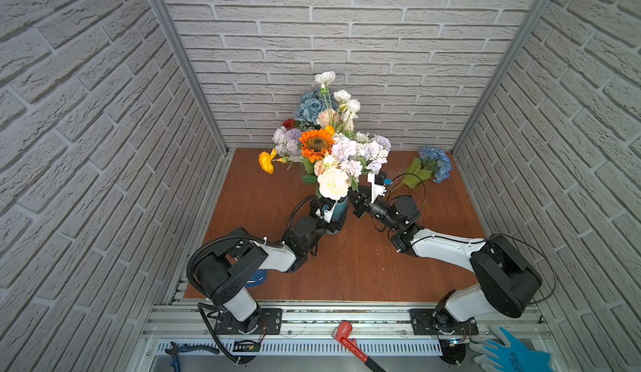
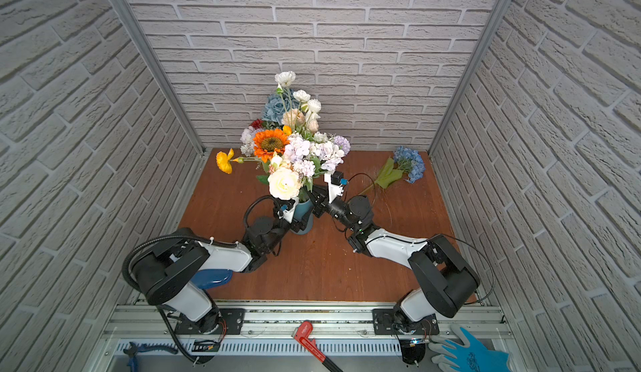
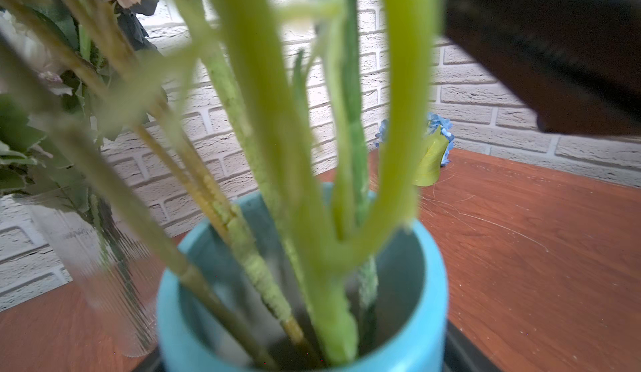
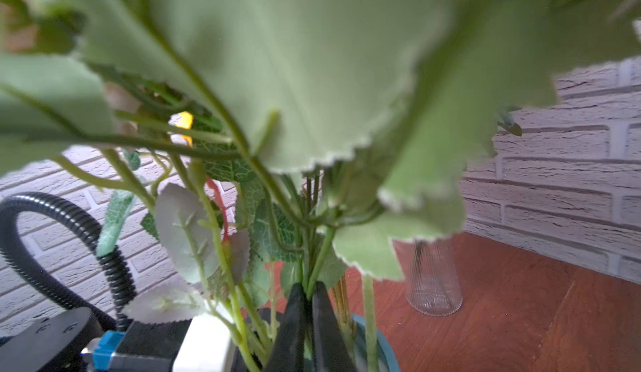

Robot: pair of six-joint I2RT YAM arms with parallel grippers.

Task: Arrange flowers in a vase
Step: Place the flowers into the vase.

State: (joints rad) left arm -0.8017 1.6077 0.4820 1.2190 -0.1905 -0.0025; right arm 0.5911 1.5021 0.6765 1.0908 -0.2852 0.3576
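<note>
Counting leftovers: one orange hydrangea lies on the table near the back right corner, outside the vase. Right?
Not orange: the hydrangea lying on the table near the back right corner, outside the vase, is blue, as both top views show.

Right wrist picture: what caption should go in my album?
Right gripper pinches a green stem by the teal vase, under big leaves.

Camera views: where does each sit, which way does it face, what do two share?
Both top views: high in front, looking down on the table; both arms, left pincer, right pincer show.
Left wrist: at the teal vase rim, facing the brick wall; slivers of its pincer.
Right wrist: below the flowers, facing their leaves; its shut pincer pinches a green stem.
Shared: both wrists see the teal vase and clear ribbed vase.
</note>
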